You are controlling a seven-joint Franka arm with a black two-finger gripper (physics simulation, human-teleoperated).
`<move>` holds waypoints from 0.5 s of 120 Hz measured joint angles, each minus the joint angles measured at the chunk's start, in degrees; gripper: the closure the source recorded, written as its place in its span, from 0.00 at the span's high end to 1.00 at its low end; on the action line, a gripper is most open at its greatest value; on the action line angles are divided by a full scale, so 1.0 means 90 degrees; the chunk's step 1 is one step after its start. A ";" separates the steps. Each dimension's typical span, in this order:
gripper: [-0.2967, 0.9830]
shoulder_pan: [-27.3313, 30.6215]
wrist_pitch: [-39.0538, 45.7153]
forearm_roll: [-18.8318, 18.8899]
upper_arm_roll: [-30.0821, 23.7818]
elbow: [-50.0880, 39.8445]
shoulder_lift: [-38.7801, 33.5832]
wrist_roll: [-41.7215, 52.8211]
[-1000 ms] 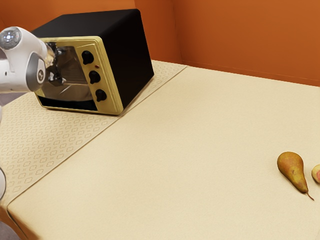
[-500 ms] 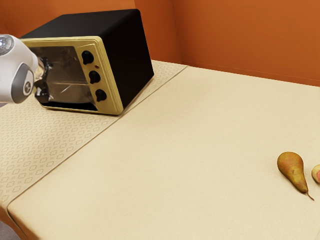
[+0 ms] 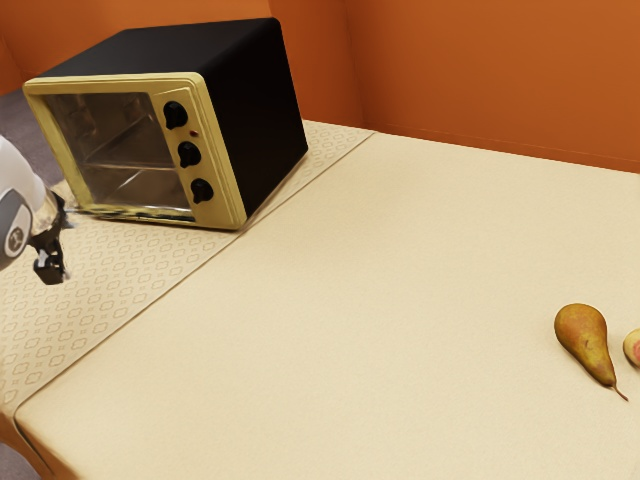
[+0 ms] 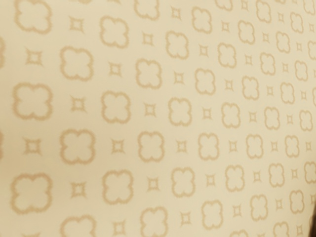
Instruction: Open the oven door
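Three round black knobs (image 3: pixel 190 153) are running down the gold-coloured front panel of the oven (image 3: pixel 255 110), and a tiny red light (image 3: pixel 194 134) is sitting between the upper two. The exterior view is giving me the boxy black body, its smooth sides and, inside the gold frame, a dark interior with a wire rack (image 3: pixel 125 150). My task's oven door (image 3: pixel 140 214) is showing a pale, dark-lined strip along the foot of that front; how far it is standing open, I cannot tell. My black jaws (image 3: pixel 62 240) are hanging off the oven's lower corner at the exterior view's left, spread wide, with nothing between them.

The wrist view is bringing up close what the exterior view is making small: cream patterned cloth (image 4: pixel 148 128), its tan four-lobed outlines alternating with little pinched squares. A dark sliver (image 4: pixel 314 224) is edging into one corner.

Across a seam, the surface (image 3: pixel 350 300) is turning plain and matte. A brown-green pear (image 3: pixel 583 335) is lying on it, near a pale, pinkish rounded fruit (image 3: pixel 633 347). Orange walls (image 3: pixel 480 80) are rising behind.
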 joint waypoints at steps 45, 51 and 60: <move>0.77 -0.2678 -0.2946 -0.1409 0.0042 0.0697 -0.2237 -0.0963; 0.77 -0.3295 -0.3710 -0.1845 0.0029 0.0946 -0.2157 -0.1122; 0.77 -0.3644 -0.4551 -0.2263 0.0009 0.1055 -0.2078 -0.1334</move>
